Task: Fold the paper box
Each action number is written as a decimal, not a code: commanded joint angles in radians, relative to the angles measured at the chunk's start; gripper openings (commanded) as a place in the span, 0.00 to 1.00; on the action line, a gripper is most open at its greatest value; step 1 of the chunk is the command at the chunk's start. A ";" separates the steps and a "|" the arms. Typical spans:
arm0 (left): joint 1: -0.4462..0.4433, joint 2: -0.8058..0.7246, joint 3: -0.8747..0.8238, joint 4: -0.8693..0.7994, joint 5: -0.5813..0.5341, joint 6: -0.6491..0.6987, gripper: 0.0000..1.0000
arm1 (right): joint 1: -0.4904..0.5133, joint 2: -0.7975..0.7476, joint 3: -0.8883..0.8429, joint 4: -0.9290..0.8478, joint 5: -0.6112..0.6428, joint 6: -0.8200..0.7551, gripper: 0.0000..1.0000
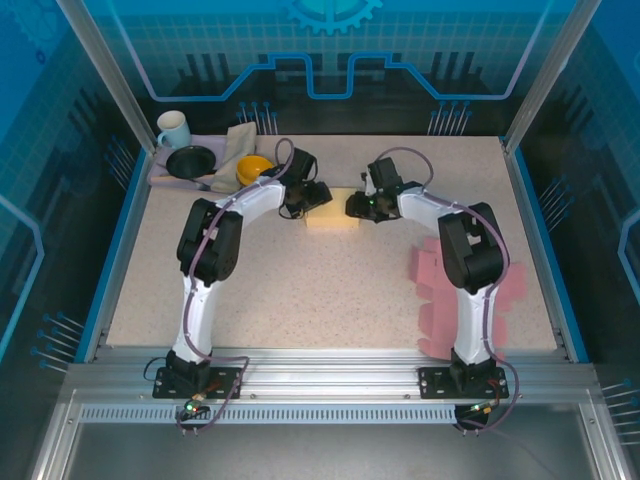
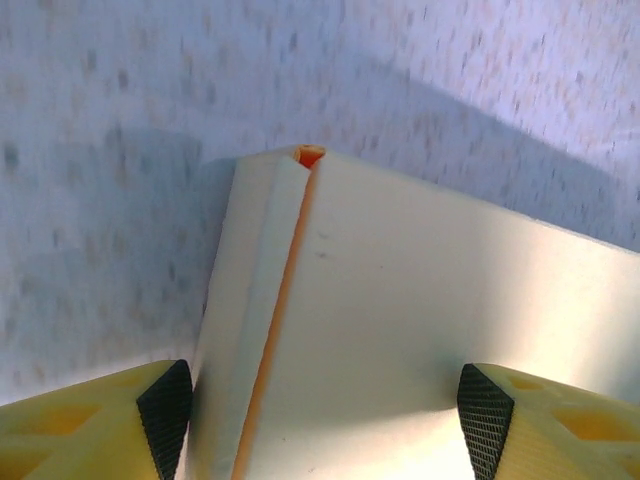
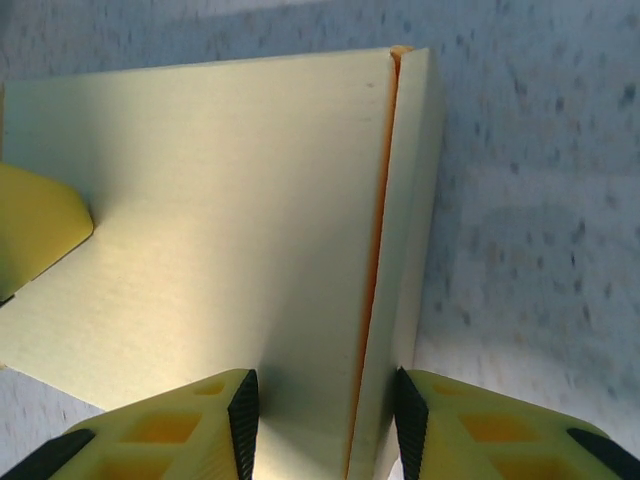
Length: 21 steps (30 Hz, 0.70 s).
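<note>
Speckled table [image 1: 330, 290]: arms [image 1: 250, 200] [image 1: 430, 205] bent inward; right pincer [image 3: 322, 405] part open over box's edge; left pincer [image 2: 325, 420] unclear.

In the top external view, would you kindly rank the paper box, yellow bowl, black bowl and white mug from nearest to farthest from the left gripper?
From the left gripper:
1. paper box, at its fingertips, mid-table
2. yellow bowl, just left of it
3. black bowl, further left
4. white mug, far-left corner
</note>
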 commanded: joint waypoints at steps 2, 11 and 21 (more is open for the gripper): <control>0.031 0.075 0.155 -0.059 -0.025 0.093 0.74 | 0.030 0.104 0.113 -0.002 0.014 0.059 0.42; 0.074 0.164 0.338 -0.158 -0.097 0.124 0.80 | 0.057 0.226 0.317 -0.060 0.030 0.030 0.42; 0.087 0.178 0.532 -0.308 -0.189 0.166 0.93 | 0.025 0.111 0.254 -0.049 0.060 0.040 0.46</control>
